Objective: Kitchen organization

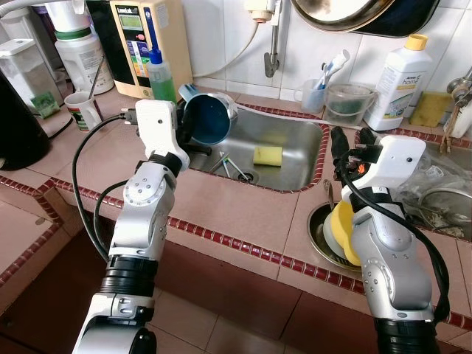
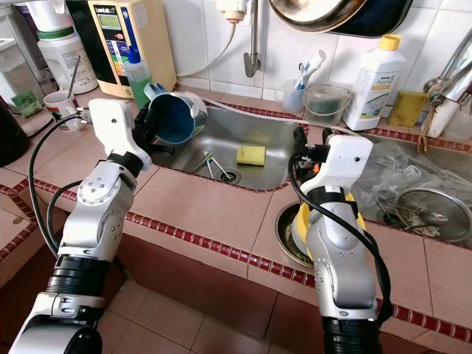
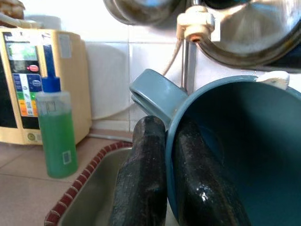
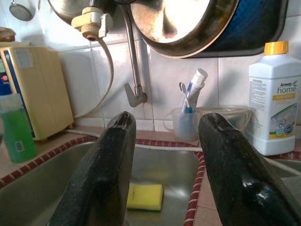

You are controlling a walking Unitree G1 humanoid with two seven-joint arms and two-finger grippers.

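Left claw (image 1: pixel 193 127): I see it gripping the rim of the blue jug (image 1: pixel 206 118), one finger inside.
Blue jug: tilted at the sink's (image 1: pixel 295 158) left edge, nothing inside.
Sink: holds a yellow sponge (image 1: pixel 268 155) and some cutlery (image 1: pixel 232 165).
Right claw (image 4: pixel 162 155): fingers apart, holding nothing, at the sink's right edge.

Sink (image 1: pixel 295 158) is brushed steel, kinda dull. Blue mug (image 1: pixel 206 118) looks like smooth glossy plastic, sponge (image 1: pixel 268 155) is foamy, counter (image 1: pixel 221 199) is matt tile.
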